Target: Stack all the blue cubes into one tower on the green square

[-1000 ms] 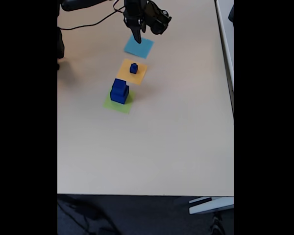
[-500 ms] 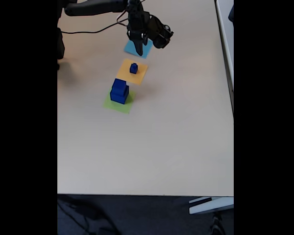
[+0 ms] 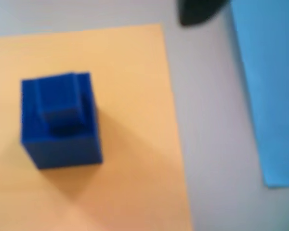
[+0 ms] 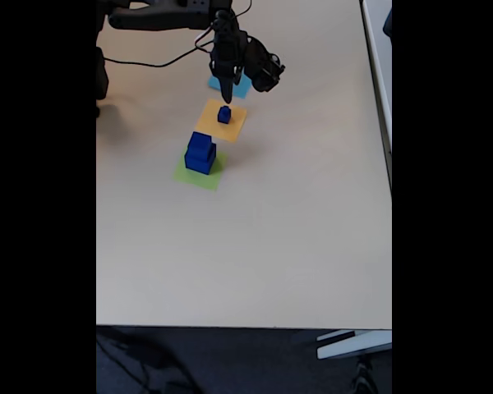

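Now the small cube (image 4: 224, 115) sits upright mid orange square (image 4: 222, 120), open bench (image 4: 296, 230) around; fingers (image 4: 227, 98) not yet above, spread just wide enough.

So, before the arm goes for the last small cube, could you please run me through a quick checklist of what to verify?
1. Small cube sits free on the orange-yellow square: ok.
2. Two-cube stack stands on the green square, smaller cube on top: ok.
3. End effector is just above the small cube: not yet.
4. End effector open enough to straddle the cube: ok, only just.
5. Nothing lies between the small cube and the stack: ok.
6. Small cube square to the fingers: cannot tell; the wrist view is blurred.
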`<state>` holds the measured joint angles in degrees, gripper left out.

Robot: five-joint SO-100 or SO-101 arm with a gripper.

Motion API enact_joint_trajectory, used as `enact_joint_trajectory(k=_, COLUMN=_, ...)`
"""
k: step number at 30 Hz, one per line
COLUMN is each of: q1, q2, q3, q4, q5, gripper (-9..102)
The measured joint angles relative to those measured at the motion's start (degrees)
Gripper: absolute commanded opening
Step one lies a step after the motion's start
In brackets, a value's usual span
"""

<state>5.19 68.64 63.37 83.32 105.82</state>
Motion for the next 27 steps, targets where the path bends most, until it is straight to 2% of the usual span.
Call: enact_joint_trajectory(k=27, q1=1.14, q2=0.0, q3=8.61, q4=-7.73, q5=-2.64, gripper=20)
